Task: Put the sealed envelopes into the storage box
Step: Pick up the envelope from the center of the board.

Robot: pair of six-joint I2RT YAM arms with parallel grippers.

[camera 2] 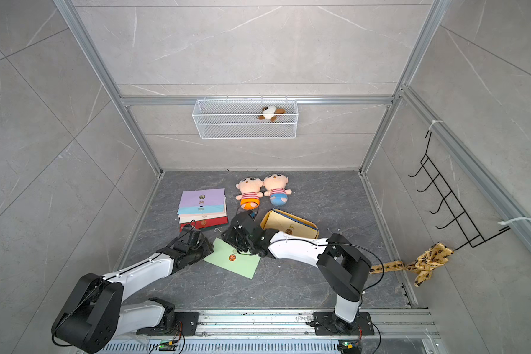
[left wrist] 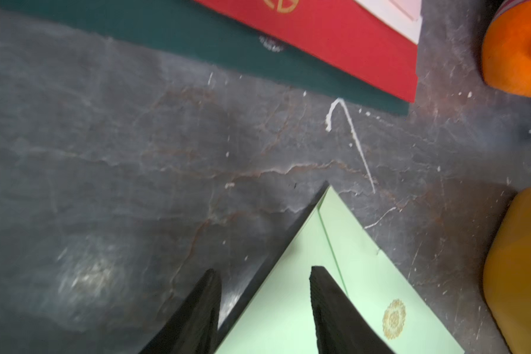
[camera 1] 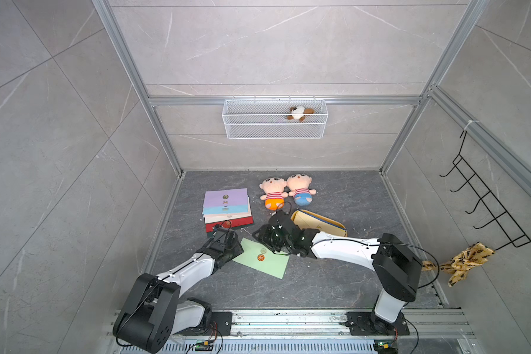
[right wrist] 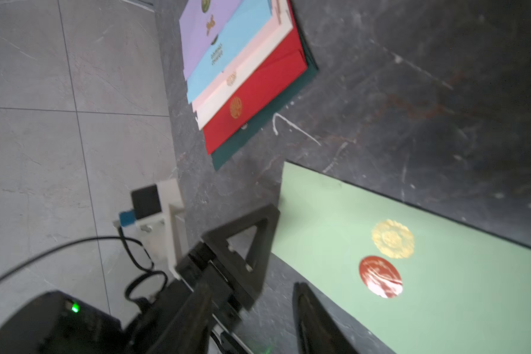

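While both arms reach low over it, the pale green envelope (camera 1: 272, 266) lies askew on the dark grey tabletop (camera 1: 319, 285). It is a plain matt rectangle with crisp corners and a thin fold line near one end. At its centre sit two round seals just beside each other, an embossed gold seal (right wrist: 393, 239) and a glossy red seal (right wrist: 380, 277).

The left pincer (left wrist: 262, 269) stands partly open across one corner, with one finger (left wrist: 328, 306) over the paper and its partner over bare stone. A dark shadow runs under that edge, and I cannot tell whether the finger touches the paper. The right pincer (camera 1: 265, 240) hovers at the far corner, jaws apparently partly apart with nothing between them.

Near that corner the stack of envelopes (camera 1: 227, 211) is fanned: lilac on top, then blue, cream, red and dark green. The mustard-yellow storage box (left wrist: 521, 269) stands just beyond the right pincer and holds a cream envelope.
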